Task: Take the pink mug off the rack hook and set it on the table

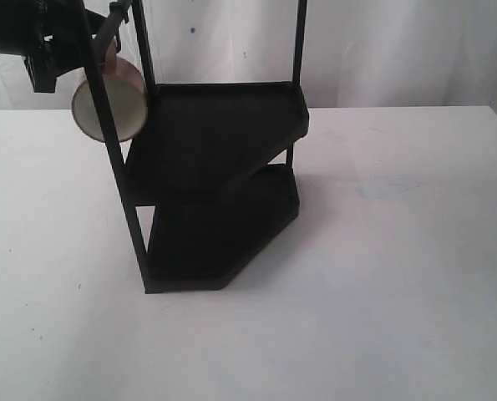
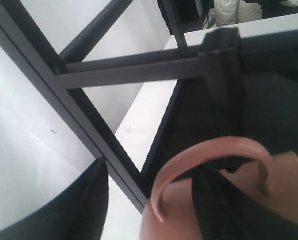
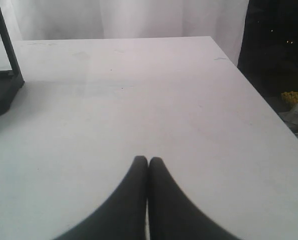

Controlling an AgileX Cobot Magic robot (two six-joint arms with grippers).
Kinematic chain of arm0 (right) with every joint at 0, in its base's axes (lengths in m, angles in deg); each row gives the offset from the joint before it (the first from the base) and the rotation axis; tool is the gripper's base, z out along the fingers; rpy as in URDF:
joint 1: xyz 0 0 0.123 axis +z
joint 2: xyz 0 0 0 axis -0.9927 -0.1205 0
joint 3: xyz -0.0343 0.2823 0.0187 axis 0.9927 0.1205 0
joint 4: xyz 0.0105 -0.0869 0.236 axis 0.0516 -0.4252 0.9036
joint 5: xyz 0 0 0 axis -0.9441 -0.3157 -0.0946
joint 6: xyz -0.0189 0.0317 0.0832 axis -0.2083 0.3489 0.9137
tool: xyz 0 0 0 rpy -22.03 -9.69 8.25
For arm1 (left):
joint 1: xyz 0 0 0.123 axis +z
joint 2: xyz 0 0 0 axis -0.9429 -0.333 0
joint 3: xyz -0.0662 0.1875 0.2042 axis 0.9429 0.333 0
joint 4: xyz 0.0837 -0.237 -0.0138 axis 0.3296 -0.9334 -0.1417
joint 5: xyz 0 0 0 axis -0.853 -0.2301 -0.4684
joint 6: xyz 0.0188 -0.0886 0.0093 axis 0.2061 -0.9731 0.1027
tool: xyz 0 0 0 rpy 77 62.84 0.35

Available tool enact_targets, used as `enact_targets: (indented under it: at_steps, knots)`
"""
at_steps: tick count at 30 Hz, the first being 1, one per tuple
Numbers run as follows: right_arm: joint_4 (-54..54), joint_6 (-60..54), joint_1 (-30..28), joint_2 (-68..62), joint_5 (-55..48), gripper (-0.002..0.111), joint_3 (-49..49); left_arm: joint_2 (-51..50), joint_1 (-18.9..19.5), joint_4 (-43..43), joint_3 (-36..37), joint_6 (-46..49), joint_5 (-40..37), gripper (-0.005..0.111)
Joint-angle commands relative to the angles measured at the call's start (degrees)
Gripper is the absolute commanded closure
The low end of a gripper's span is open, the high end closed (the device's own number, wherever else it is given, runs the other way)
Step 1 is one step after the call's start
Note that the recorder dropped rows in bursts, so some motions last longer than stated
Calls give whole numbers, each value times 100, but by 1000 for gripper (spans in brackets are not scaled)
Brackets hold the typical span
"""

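The pink mug [image 1: 108,104] hangs near the top left of the black rack [image 1: 215,167], its cream inside facing the exterior camera. In the left wrist view its pink handle [image 2: 209,155] arches over one of my left gripper's fingers. My left gripper [image 2: 150,170] is open. One finger [image 2: 83,205] stands outside the handle, and the other finger [image 2: 216,210] reaches under the handle's arch against the mug body [image 2: 289,185]. In the exterior view that gripper [image 1: 52,63] sits just left of the mug. My right gripper [image 3: 148,160] is shut and empty, low over the white table [image 3: 164,90].
The rack's two black shelves stand on the table [image 1: 382,251] left of centre, and its slanted front post [image 1: 114,159] crosses in front of the mug. A corner of the rack [image 3: 1,95] shows in the right wrist view. The table's edge [image 3: 259,95] lies well away from the right gripper.
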Motion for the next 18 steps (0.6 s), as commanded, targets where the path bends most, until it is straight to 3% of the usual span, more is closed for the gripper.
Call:
enact_targets:
  at_steps: [1,10,18]
  knots:
    - [-28,-2,-27,31,20,108,12,-93,-10,-136,-42,875,-109,52]
    - [-28,22,-27,31,20,108,12,-376,-243,38,-314,875,-319,55]
    - [-28,22,-27,31,20,108,12,-398,-243,283,-314,875,-257,101]
